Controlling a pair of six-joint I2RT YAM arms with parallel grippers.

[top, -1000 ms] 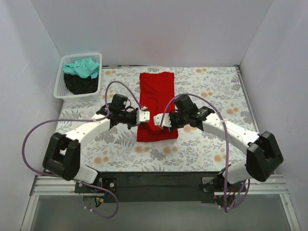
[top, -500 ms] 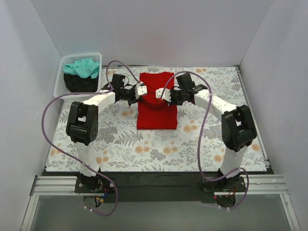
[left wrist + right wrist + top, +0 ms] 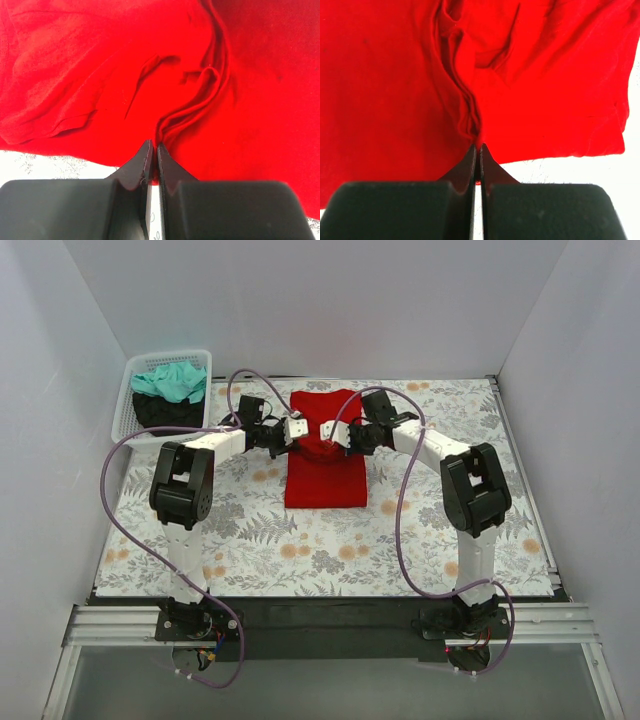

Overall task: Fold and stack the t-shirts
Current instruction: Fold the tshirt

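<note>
The red t-shirt (image 3: 324,455) lies as a long folded strip on the desk (image 3: 420,530), running from near the far edge toward the middle. The part of it nearest the far edge is bunched and creased. The left end effector (image 3: 296,430) and the right end effector (image 3: 328,433) meet over that bunched part, close together. Each has its jaws pressed tight, pinching a ridge of red cloth at the fingertips. In the far left corner a white mesh basket (image 3: 121,426) holds a teal t-shirt (image 3: 172,380) on top of a black t-shirt (image 3: 165,413).
</note>
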